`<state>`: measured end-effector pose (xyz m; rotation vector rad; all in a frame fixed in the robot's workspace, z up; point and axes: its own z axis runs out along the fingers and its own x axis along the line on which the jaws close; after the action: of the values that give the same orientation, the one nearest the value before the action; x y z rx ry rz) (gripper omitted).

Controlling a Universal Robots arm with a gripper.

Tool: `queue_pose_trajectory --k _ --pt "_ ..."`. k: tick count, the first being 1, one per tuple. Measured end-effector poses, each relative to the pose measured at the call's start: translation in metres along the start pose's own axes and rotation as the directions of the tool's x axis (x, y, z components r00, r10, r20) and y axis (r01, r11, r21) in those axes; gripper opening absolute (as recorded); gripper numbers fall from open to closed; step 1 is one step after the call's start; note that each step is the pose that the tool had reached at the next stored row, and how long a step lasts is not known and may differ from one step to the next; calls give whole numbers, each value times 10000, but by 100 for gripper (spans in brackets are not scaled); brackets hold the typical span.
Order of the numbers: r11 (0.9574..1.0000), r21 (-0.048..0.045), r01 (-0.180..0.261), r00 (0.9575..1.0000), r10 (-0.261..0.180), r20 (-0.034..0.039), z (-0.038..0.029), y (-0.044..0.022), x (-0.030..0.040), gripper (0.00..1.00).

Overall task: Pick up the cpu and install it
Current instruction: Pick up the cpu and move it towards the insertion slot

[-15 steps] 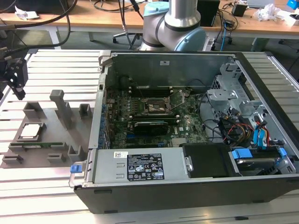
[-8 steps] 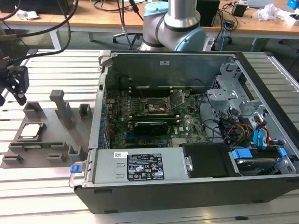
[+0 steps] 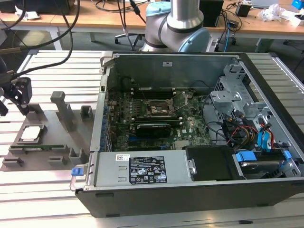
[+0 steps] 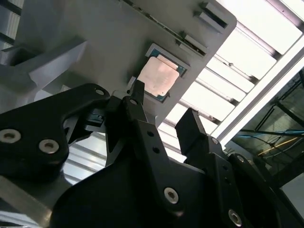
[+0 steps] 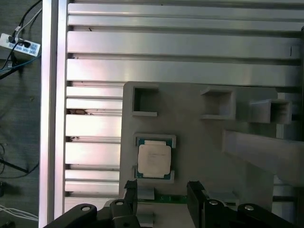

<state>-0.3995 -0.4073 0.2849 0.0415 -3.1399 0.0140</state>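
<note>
Black fingers (image 4: pixel 142 123) of the gripper (image 4: pixel 164 102) stand closest in both wrist views, spread apart and grasping nothing. Just past their tips lies the cpu (image 4: pixel 159 76), flat, metal top up, in line with the gap between them. In the first wrist view the cpu (image 5: pixel 154 160) sits just ahead of the gripper (image 5: pixel 162 185), one finger to each side of its width. In the exterior view the gripper (image 3: pixel 21 102) hangs above the cpu (image 3: pixel 29 133) with a clear gap, so nothing touches it.

The cpu rests in a shallow square seat of a grey fixture plate (image 5: pixel 190 128), held by small raised corners. A thin green strip (image 5: pixel 166 198) lies in a slot of the plate just beside it, under the fingertips. Square pockets (image 5: pixel 145 100) and upright blocks (image 3: pixel 61 107) rise from the plate farther off.

The plate lies on a slatted metal table (image 3: pixel 47 194), at the exterior view's left of an open computer case (image 3: pixel 166 202). Inside the case lies a green motherboard (image 3: pixel 142 128) with a dark socket frame (image 3: pixel 159 108) near its middle. A grey labelled box (image 3: pixel 142 168) sits along the near wall, and coloured cables (image 3: pixel 247 133) crowd the drive bay at the exterior view's right.
</note>
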Motion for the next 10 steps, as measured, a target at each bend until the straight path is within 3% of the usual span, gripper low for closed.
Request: queue_pose_trajectory --k 2,10 --pt "10000 0 1 10000 -1 -1 89 1 0 54" --pt "10000 0 0 10000 0 0 251 20 0 54"
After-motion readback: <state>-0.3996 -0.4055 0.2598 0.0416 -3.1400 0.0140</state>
